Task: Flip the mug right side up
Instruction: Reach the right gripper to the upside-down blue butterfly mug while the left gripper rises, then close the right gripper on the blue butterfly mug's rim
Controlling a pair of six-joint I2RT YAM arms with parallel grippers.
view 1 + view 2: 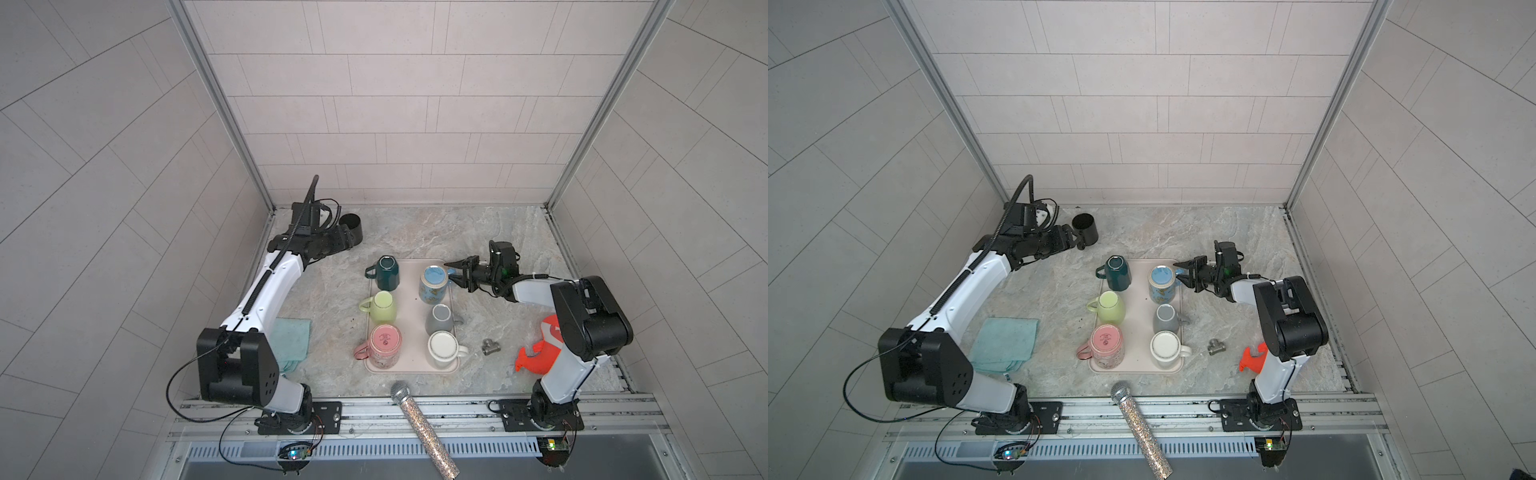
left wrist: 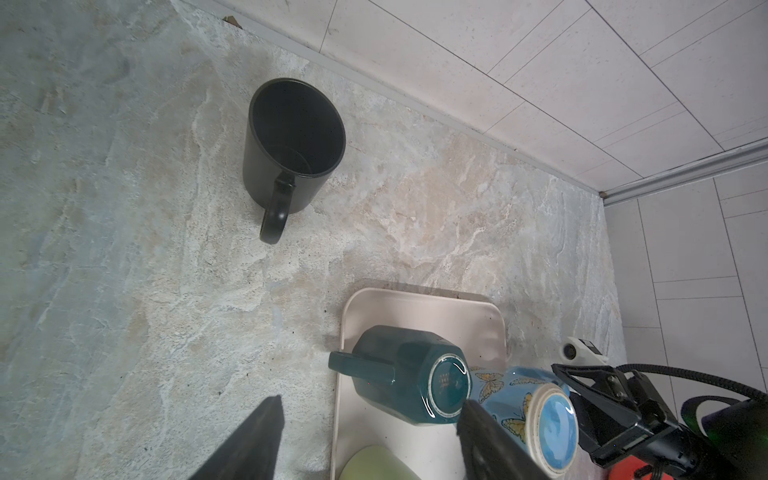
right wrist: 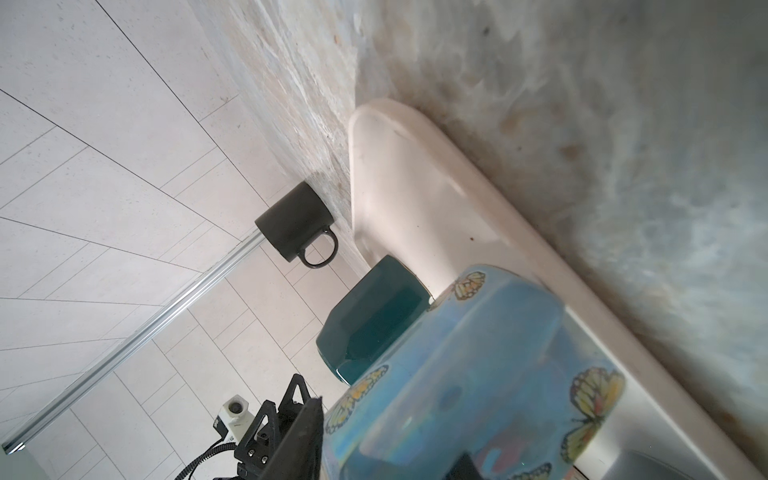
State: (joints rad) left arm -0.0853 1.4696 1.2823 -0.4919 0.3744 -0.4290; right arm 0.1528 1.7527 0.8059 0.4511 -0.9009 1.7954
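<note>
Table (image 1: 415, 232): everything sits on it.
Tray (image 1: 410, 307): in the middle of the table, with six mugs on it in two rows.
Left row, back to front: back left mug (image 1: 387, 272), middle left mug (image 1: 381, 306), front left mug (image 1: 384, 345).
Right row, back to front: back right mug (image 1: 434, 283), middle right mug (image 1: 441, 319), front right mug (image 1: 442, 349).
Lone mug (image 1: 353, 226): back left on the table, well apart from the tray.
Cloth (image 1: 291, 336): left of the tray.
Pipe piece (image 1: 490, 347): near the front right mug, on its right.
Toy (image 1: 536, 357): right of the pipe piece, partly behind the right arm.
Microphone (image 1: 419, 419): in front of the tray, over the table's front edge.
Left gripper (image 1: 1077, 240): just left of the lone mug.
Right gripper (image 1: 451, 273): at the back right mug's right side.
</note>
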